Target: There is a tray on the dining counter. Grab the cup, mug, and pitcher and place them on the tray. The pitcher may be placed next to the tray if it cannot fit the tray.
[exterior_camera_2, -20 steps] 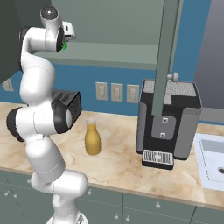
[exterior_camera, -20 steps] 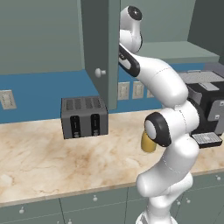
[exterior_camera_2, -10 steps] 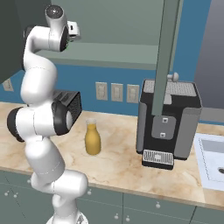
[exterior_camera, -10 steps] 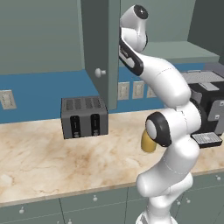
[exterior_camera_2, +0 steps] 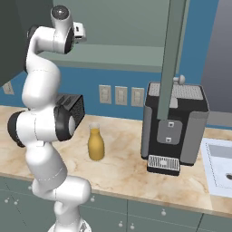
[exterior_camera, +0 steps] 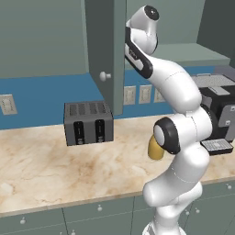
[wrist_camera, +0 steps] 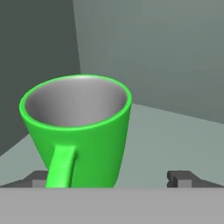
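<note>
In the left base view the white arm rises from the lower right and reaches high up into the open wall cabinet, past its door [exterior_camera: 106,55]. The pitcher [exterior_camera: 155,148] stands on the marble counter [exterior_camera: 55,170], mostly hidden behind the arm's elbow joint. A dark toaster [exterior_camera: 88,122] sits against the blue wall to the left, and a black coffee machine [exterior_camera: 220,110] stands at the right edge.

In the right base view the arm climbs from the lower left, its hand up at the cabinet shelf. The amber pitcher stands upright on the counter, between the toaster (half covered by the arm) and the coffee machine, apart from both. A pale sink basin [exterior_camera_2: 219,166] lies at the far right.

In the hand view the green mug [wrist_camera: 78,127] stands upright on the grey-green cabinet shelf [wrist_camera: 166,131], handle turned toward the camera, grey inside. The gripper [wrist_camera: 114,179] has its jaws spread wide, one dark tip on each side of the mug's base, gripping nothing.
</note>
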